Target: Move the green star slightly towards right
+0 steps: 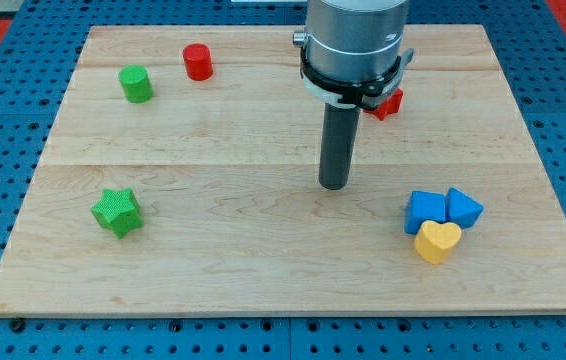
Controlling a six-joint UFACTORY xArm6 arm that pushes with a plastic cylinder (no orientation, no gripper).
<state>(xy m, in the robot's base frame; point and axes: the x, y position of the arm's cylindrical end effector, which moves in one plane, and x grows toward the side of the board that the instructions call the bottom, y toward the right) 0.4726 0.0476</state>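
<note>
The green star point(117, 212) lies on the wooden board point(263, 270) near the view's left edge, in the lower half. My tip point(334, 185) stands near the middle of the board, far to the right of the star and a little higher in the view. It touches no block.
A green cylinder point(136, 83) and a red cylinder point(198, 62) sit at the top left. A red block point(390, 103) is partly hidden behind the arm's body. A blue cube point(424, 211), a blue wedge-like block point(463, 208) and a yellow heart point(437, 241) cluster at the lower right.
</note>
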